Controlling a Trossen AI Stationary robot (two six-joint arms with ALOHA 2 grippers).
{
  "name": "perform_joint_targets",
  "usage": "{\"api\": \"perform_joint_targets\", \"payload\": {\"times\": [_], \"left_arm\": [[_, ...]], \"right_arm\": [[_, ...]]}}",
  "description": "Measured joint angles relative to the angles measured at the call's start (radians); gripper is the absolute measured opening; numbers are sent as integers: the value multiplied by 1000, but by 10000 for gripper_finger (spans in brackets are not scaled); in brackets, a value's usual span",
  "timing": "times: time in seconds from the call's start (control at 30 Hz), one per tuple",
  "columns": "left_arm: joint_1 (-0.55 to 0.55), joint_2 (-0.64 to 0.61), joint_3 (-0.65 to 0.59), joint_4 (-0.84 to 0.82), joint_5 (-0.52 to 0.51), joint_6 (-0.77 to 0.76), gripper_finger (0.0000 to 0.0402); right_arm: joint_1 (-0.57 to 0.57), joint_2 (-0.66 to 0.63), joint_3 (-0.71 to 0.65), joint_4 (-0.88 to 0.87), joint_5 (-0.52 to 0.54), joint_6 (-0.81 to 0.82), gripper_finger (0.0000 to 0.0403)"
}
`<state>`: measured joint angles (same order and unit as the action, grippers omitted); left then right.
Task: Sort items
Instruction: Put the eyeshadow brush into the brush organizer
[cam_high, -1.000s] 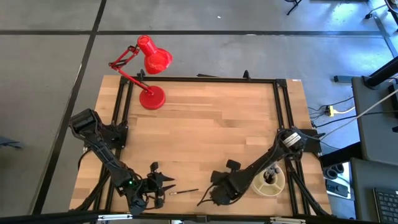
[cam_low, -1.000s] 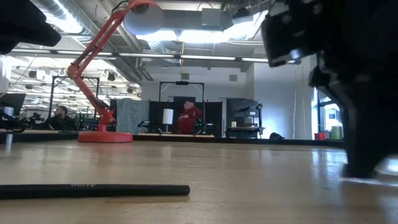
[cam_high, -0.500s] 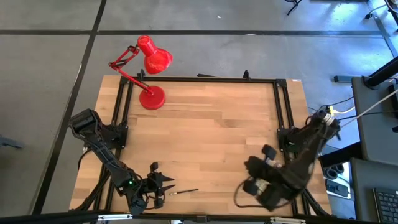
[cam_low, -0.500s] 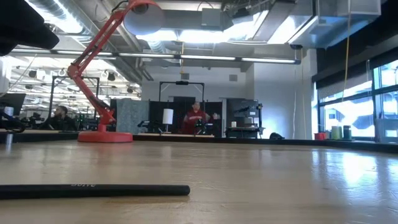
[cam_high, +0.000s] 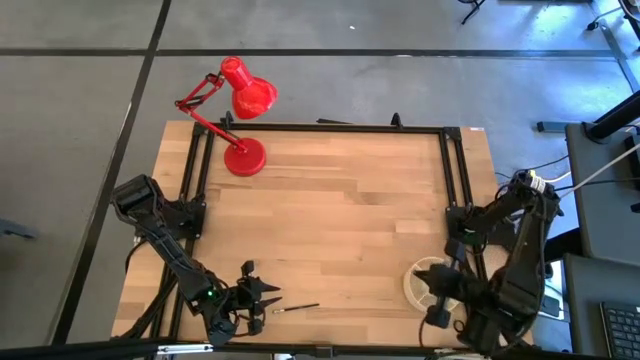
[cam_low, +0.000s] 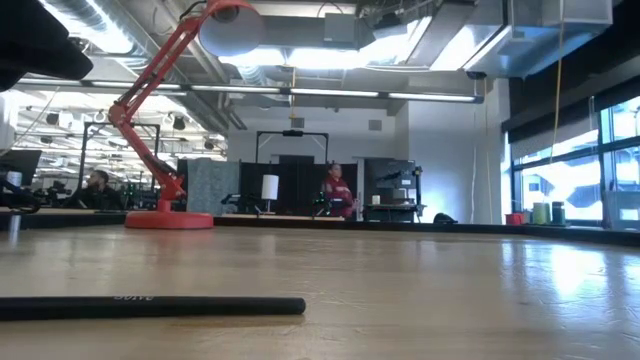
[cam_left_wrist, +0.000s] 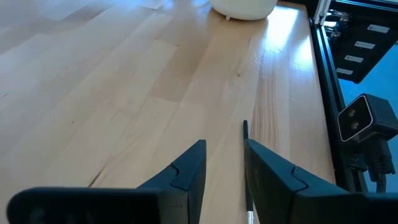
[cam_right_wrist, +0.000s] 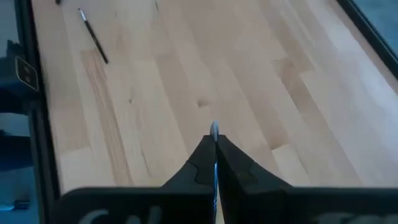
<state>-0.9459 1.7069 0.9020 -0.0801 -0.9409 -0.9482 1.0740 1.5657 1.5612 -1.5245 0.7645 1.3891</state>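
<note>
One thin black brush (cam_high: 296, 308) lies flat on the wood near the table's near edge; it also shows in the low view (cam_low: 150, 306), the left wrist view (cam_left_wrist: 246, 155) and, far off, the right wrist view (cam_right_wrist: 93, 36). My left gripper (cam_high: 266, 295) (cam_left_wrist: 224, 158) stands open just left of that brush, fingers pointing along it. My right gripper (cam_high: 437, 302) (cam_right_wrist: 214, 149) is at the near right, by the cream dish (cam_high: 418, 278), and is shut on a second brush. The contents of the dish are hidden by the right arm. My right gripper pinches a thin brush between its two fingers. Only the brush's pale end (cam_right_wrist: 214, 130) sticks out past the fingertips, and the rest is hidden between the fingers. The brush is lifted clear of the table and lies along the fingers.
The red desk lamp (cam_high: 240, 120) stands at the far left corner, also seen in the low view (cam_low: 160, 130). The cream dish also shows in the left wrist view (cam_left_wrist: 244, 7). Black frame rails run along the table's left and right sides. A person stands in the room behind.
My right gripper has risen from the middle of the near edge and swung toward the table's right edge, ending by the cream dish; it has left the low view. The brush that lay under it is gone from the table. The other brush has stayed put.
</note>
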Motion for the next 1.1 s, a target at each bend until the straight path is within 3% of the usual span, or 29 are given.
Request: {"api": "perform_joint_targets", "payload": {"times": [0.33, 0.53, 0.8, 0.93, 1.03, 1.1], "left_arm": [[-2, 0, 0, 0, 0, 0, 104], [-2, 0, 0, 0, -2, 0, 104], [-2, 0, 0, 0, 10, 0, 104], [-2, 0, 0, 1, 132, 0, 104], [-5, 0, 0, -1, 329, -1, 104], [-20, 0, 0, -10, 399, 0, 104]], "right_arm": [[156, 0, -207, 12, 112, 207, 8], [167, 0, -248, 32, 114, 254, 62], [118, -11, -164, -3, 116, 256, 131], [-19, -12, -129, 100, 77, 211, 134], [-141, 4, -129, 318, -6, -21, 134], [-211, 31, -129, 503, -50, -218, 134]]}}
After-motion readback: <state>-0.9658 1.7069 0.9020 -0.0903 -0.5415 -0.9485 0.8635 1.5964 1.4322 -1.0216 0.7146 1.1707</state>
